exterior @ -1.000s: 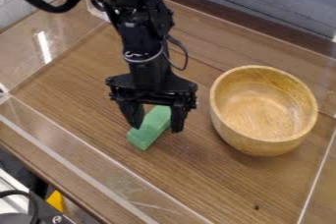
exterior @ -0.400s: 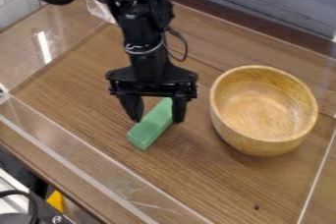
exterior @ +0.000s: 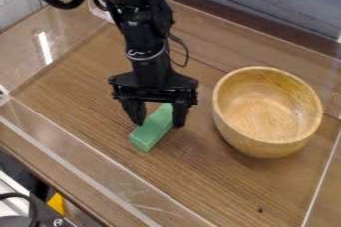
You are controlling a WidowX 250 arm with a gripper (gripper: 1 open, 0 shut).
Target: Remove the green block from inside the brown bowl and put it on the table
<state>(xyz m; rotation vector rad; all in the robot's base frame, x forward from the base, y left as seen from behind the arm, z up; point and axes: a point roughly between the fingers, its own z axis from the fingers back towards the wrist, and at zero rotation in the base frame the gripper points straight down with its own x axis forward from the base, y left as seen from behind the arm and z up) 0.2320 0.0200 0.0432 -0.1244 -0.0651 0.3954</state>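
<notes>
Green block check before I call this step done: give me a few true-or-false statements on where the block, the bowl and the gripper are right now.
1. The green block lies on the table, outside the brown bowl. True.
2. The brown bowl holds a second block. False: its inside is bare wood with nothing in it.
3. The gripper is shut on the block. False: its jaws stand open, one on either side of the block's upper end.
4. The bowl sits to the right of the block in the camera view. True.
5. The block leans against the bowl's rim. False: a strip of bare table separates them.
</notes>
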